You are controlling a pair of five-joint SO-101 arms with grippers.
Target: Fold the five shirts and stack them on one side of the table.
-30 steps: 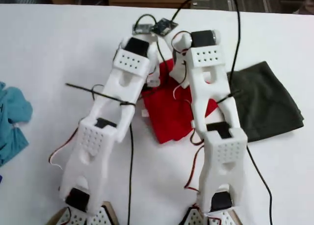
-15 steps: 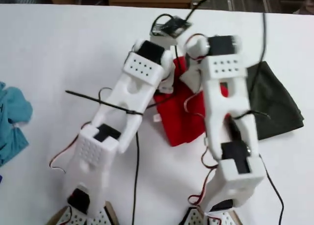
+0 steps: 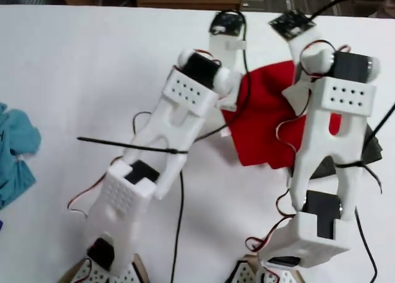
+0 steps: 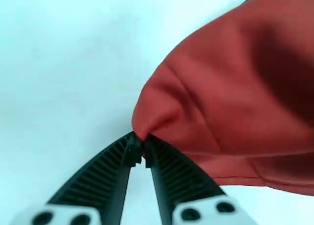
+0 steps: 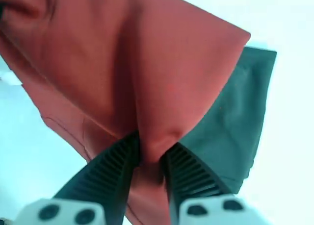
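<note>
Left tool (image 4: 139,154) is closed on a bunched edge of the red shirt (image 3: 262,119); right tool (image 5: 152,151) is clamped on another fold of it. That shirt sits at two o'clock on the white surface (image 3: 74,61), overlapping a dark green shirt (image 5: 235,132) at three. A teal shirt (image 3: 15,153) lies crumpled at nine.

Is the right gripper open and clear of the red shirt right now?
No, the right gripper has its jaws shut on a fold of the red shirt.
</note>
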